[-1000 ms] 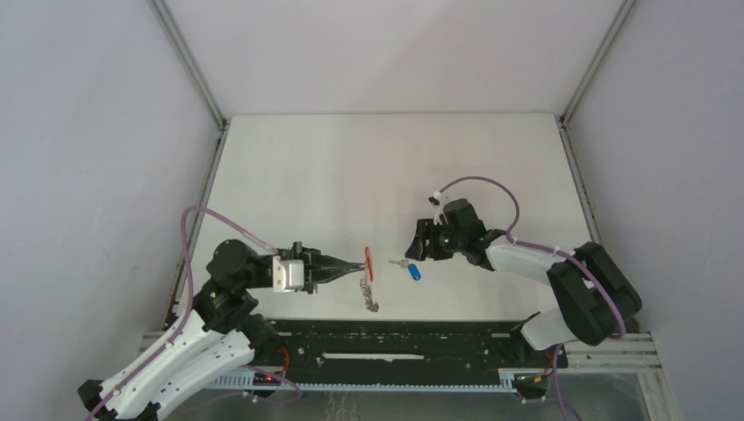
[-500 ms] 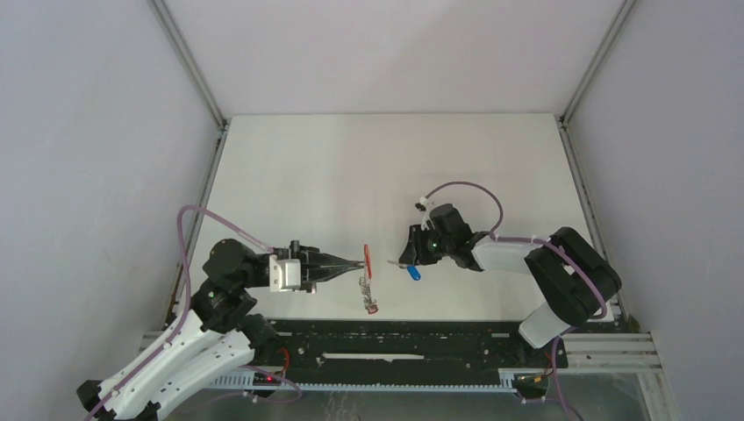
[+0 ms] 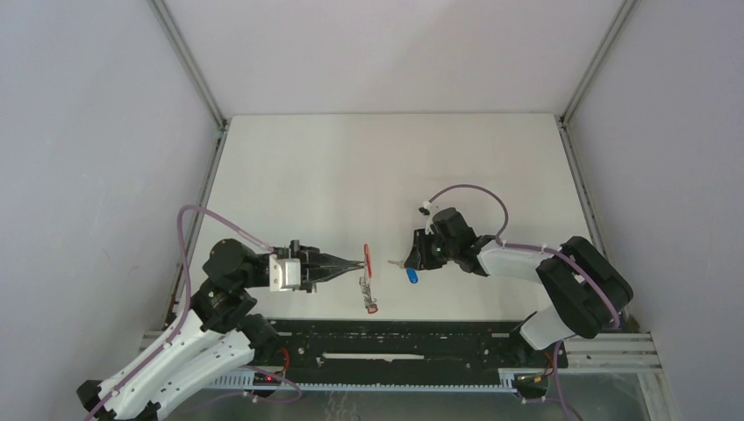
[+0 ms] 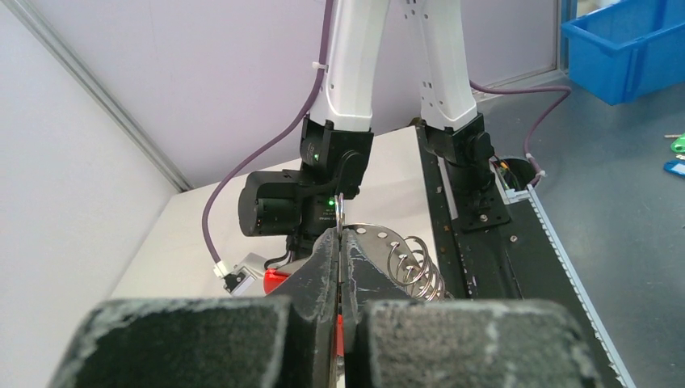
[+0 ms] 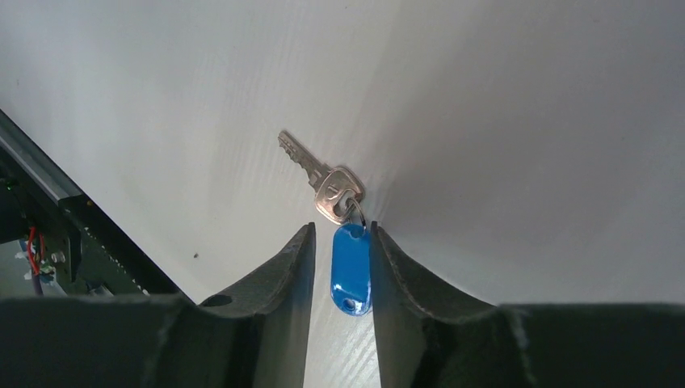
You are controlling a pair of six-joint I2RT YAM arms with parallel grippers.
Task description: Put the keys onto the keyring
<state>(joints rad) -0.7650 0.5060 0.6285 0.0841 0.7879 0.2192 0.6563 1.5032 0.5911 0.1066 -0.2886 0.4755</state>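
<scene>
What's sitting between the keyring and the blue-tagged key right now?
Nothing. In the top view, only bare table separates the keyring from the blue-tagged key. The wrist views don't show that stretch.

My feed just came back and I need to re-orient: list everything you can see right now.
keyring: one, red band with silver rings, near edge of the table, middle
red tag: one, red, at the keyring's near end; any key on it is too small to tell
key: one, silver, flat on the table, right of the keyring
blue tag: one, blue, joined to the key by a small ring
table: one, white
rail: one, black, along the table's near edge
bin: one, blue, off the table, behind the arms
left claw: one, black, shut on the keyring
right claw: one, black, open, straddling the blue tag, gap on one side
</scene>
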